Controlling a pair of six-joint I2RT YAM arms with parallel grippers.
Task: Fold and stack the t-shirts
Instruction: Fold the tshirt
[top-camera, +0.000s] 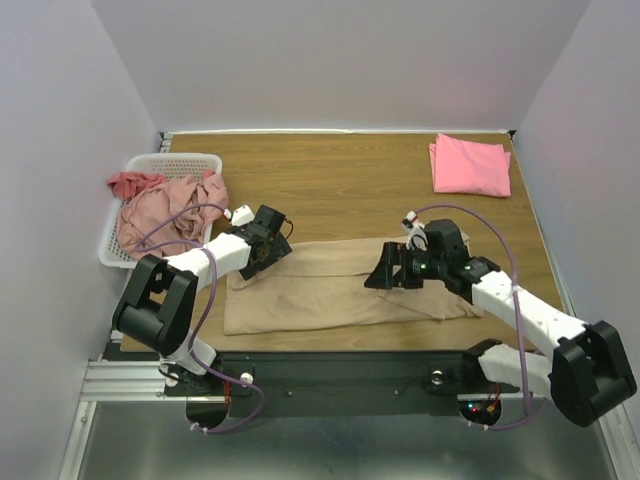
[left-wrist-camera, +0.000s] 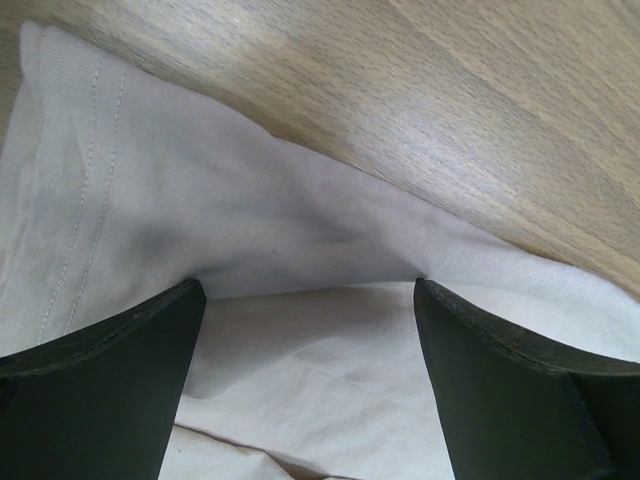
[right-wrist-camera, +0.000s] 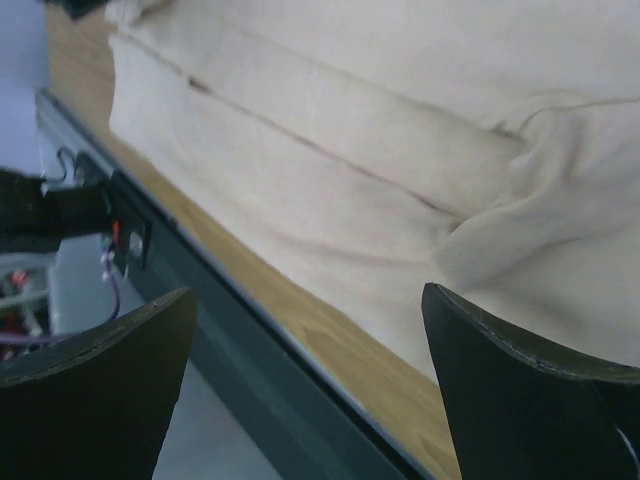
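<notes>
Now, L gripper (top-camera: 255, 262) & R gripper (top-camera: 382, 272) wide open, empty, over tan t-shirt (top-camera: 330, 290); best pinch 9 & 3 o'clock edges evenly.

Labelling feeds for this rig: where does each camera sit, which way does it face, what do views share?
Top external: above and behind the bases, looking down at the table; left arm and right arm show.
Left wrist: on the left arm, facing down past the open left gripper onto the tan t-shirt's edge.
Right wrist: on the right arm, looking past the open right gripper at the same shirt's near edge and front rail.
Shared: all three show the tan t-shirt.
</notes>
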